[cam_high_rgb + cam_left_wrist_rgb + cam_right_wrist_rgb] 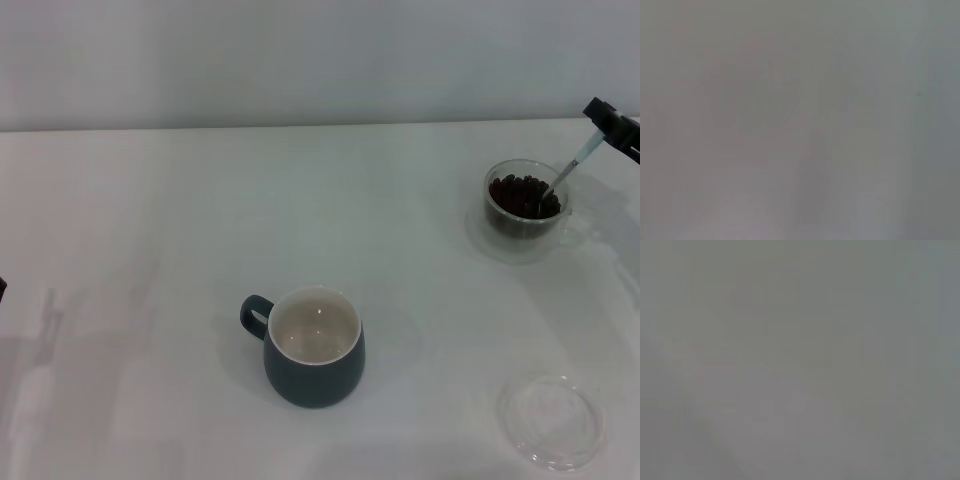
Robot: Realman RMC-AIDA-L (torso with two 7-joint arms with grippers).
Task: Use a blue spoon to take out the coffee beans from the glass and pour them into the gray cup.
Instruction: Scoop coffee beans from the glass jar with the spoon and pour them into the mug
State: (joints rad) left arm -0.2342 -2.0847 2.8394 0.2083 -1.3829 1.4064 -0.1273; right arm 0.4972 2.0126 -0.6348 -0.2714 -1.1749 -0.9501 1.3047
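The scooping step was judged to be in hand. At the far right of the white table, the right gripper was seen at the picture's edge, above and just to the right of the glass, and it was closed on the pale handle end of the blue spoon. From that grip the spoon slanted down and to the left, so that its metal bowl was lowered among the coffee beans, which filled the glass as a dark heap. The bowl itself was hidden among the beans, and whether any lay in it could not be told. The gray cup was set near the middle of the table, well apart from the glass, to its left and nearer, with its handle turned to the left; its cream inside appeared bare of beans, so no transfer was judged to have been made yet. A flat clear dish lay at the near right, untouched. The next move was judged to call for the spoon to be lifted level out of the glass, carried left and nearer, over the cup's mouth, and tipped only there, since beans would roll off a tilted bowl. The left gripper was out of view, and nothing could be made out in either wrist view.
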